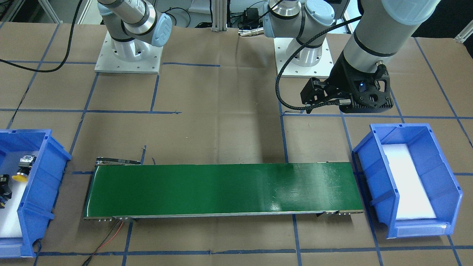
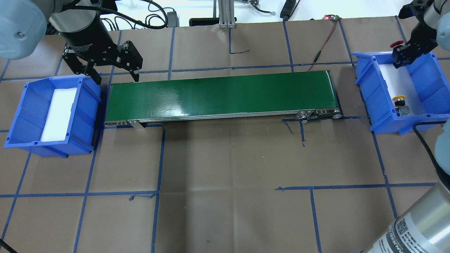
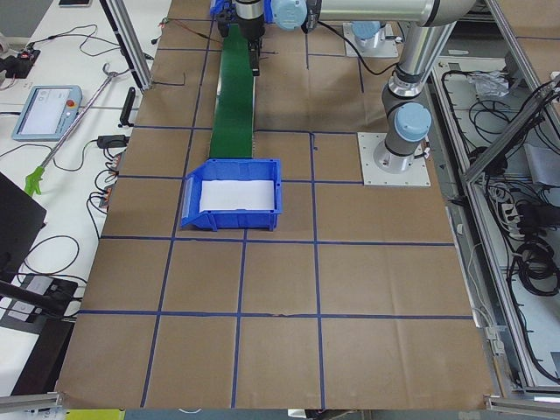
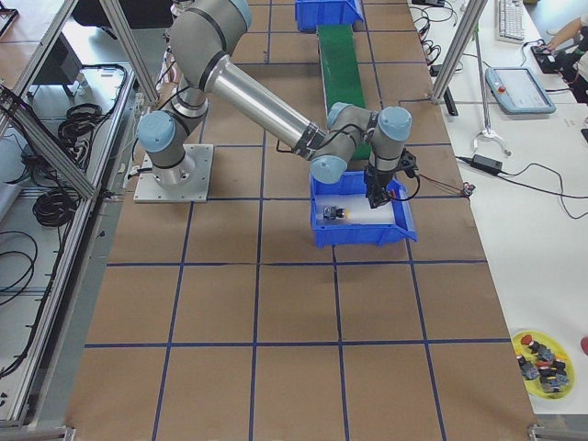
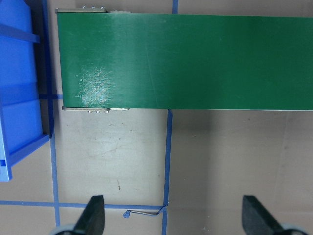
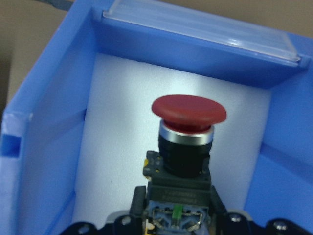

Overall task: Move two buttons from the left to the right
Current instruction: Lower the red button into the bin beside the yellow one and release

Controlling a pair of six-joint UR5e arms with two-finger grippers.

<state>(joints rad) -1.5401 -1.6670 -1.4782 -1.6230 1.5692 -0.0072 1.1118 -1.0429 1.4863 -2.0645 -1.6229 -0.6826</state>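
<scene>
1. Yellow button (image 2: 399, 98) lies on the white foam in the right blue bin (image 2: 372, 102), at its near end.
2. Green conveyor belt (image 2: 218, 96) spans the tabletop (image 2: 228, 175) between that bin and the left blue bin (image 2: 21, 109).
3. Left pincer (image 2: 116, 76) spread wide, holding nothing, hovers over the tabletop beside the belt's long edge, near its left end.
4. Right pincer (image 2: 402, 54) grips the red button (image 2: 397, 43) by its body, raised above the right bin's far end.

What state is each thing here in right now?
Red mushroom-cap push-button: held over the right blue plastic bin.
Yellow mushroom-cap push-button: lying in that bin.
Right gripper: shut on the red button.
Left gripper: open, empty.
Green conveyor belt: nothing on it.
Left blue plastic bin: only white foam.
</scene>
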